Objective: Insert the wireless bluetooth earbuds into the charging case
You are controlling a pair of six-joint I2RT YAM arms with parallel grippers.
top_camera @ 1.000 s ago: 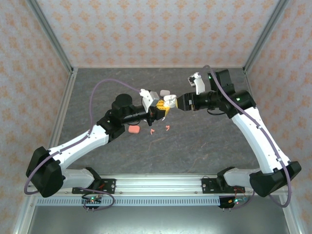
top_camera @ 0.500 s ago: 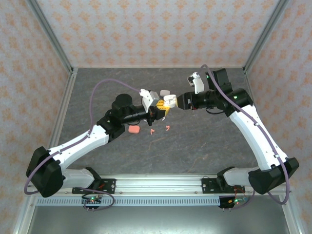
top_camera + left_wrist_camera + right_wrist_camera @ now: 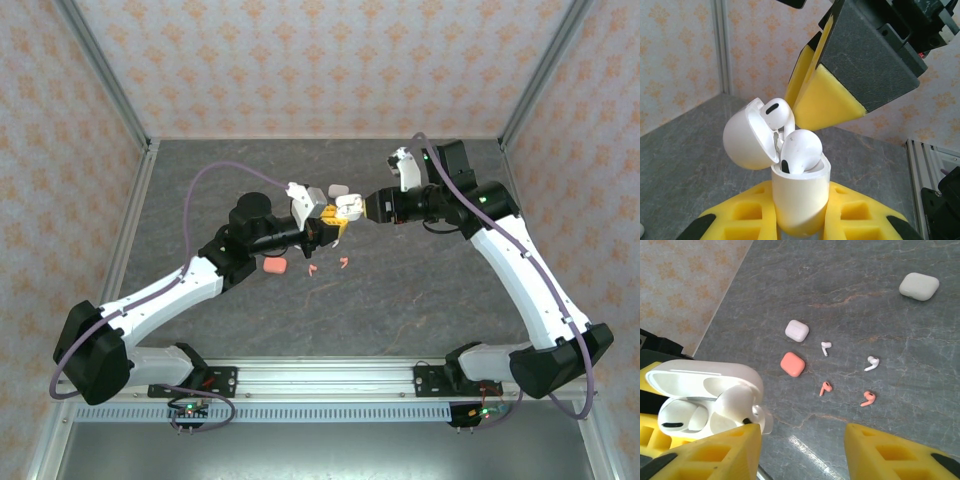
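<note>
My left gripper point(image 3: 800, 222) is shut on a white charging case point(image 3: 801, 200), held upright above the table with its lid point(image 3: 745, 137) swung open. One white earbud point(image 3: 776, 111) sits deep by the lid. A second white earbud point(image 3: 801, 149) rests in the case mouth with its head sticking up. My right gripper point(image 3: 801, 452) is open beside the case point(image 3: 700, 385), its left finger point(image 3: 710, 452) close against that raised earbud point(image 3: 736, 405). On the table lie two white earbuds point(image 3: 826, 347) point(image 3: 871, 362) and two salmon earbuds point(image 3: 825, 388) point(image 3: 868, 398).
A small white case point(image 3: 797, 330) and a salmon case point(image 3: 792, 364) lie shut on the grey table below the grippers. Another white case point(image 3: 919, 286) lies farther off. In the top view both grippers meet mid-table point(image 3: 345, 212), with patterned walls around.
My right gripper has edged right, away from the held case, and its jaws have narrowed a little. The left arm and the case have not moved.
</note>
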